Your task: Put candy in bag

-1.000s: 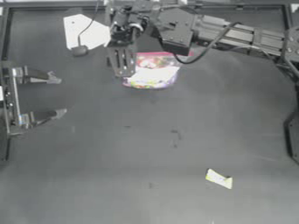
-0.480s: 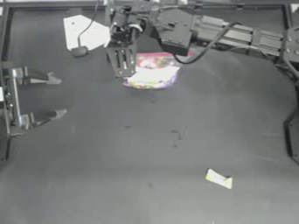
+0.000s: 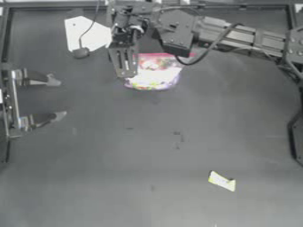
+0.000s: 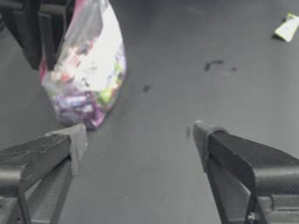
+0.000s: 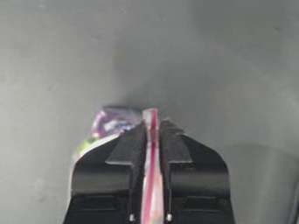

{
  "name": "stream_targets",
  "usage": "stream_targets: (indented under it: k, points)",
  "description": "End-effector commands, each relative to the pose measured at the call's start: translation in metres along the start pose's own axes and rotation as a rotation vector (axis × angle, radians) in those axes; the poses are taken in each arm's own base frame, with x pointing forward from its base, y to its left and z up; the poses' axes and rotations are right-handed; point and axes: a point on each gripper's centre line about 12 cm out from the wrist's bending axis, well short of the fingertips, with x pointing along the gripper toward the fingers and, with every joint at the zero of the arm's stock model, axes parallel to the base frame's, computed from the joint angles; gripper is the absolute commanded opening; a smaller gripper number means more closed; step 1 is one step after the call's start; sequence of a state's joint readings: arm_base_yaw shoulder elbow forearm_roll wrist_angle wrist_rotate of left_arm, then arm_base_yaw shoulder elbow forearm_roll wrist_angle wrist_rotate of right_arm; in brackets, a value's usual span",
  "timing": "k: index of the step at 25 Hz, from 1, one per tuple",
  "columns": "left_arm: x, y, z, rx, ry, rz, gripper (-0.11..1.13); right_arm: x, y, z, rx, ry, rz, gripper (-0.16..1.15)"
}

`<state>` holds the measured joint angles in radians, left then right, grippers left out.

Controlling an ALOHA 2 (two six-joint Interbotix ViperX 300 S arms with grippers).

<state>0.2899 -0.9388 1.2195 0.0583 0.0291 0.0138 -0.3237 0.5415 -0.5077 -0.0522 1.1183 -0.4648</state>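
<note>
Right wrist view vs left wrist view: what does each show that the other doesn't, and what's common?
Only the right wrist view shows the right gripper shut on the pink-red strip along the bag's rim, seen edge-on.

Only the left wrist view shows the candy lying on the table well apart from the bag, the left gripper open over bare table, and the bag's full side with its multicoloured sweets.

Both show the bag and the dark table.
</note>
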Motion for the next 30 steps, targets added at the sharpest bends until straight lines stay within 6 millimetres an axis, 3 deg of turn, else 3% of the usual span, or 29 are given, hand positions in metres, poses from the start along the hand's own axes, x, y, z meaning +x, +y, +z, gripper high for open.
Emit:
stream_targets:
  k: [1,23,30]
  points:
    - [-0.001,0.0,0.006,-0.003,-0.018,0.001,1.02,-0.024,-0.005,0.01,0.011,-0.054,-0.011,0.41]
    - [0.0,0.003,0.002,-0.006,-0.007,0.015,1.02,-0.041,-0.002,0.015,0.02,-0.072,0.027,0.38]
    - [0.004,0.014,-0.001,-0.013,-0.002,0.069,1.02,-0.04,-0.003,0.014,0.021,-0.07,0.026,0.38]
